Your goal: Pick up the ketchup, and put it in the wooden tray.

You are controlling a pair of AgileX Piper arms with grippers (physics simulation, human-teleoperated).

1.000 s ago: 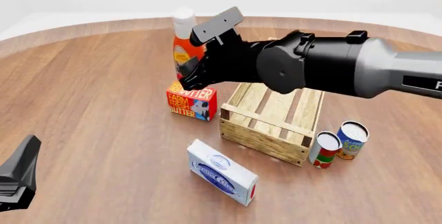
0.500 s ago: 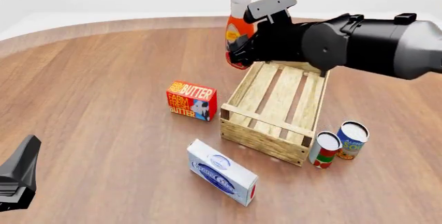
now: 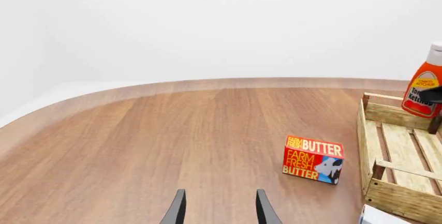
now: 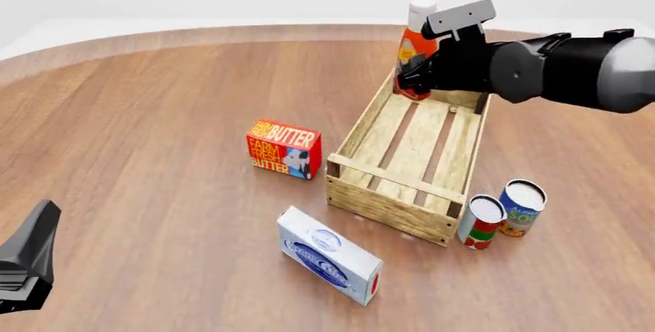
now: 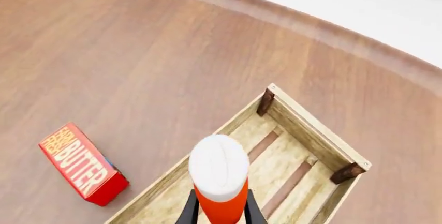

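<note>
Over the tray's (image 4: 409, 156) far end, the right tool (image 4: 418, 79) grips the upright ketchup (image 4: 413, 50) above the slats. Best lowered straight down (clear of the end board) before releasing.

Tray interior: the long light-wood slatted tray (image 4: 409, 159) lies open from above, nothing inside.
Far end: the right tool (image 4: 415, 79) holds the tall red-orange ketchup bottle (image 4: 413, 44) above the far end board.
Left flank: the red butter box (image 4: 284, 149) stands near.
Right corner: two cans (image 4: 501, 211) crowd close.
</note>
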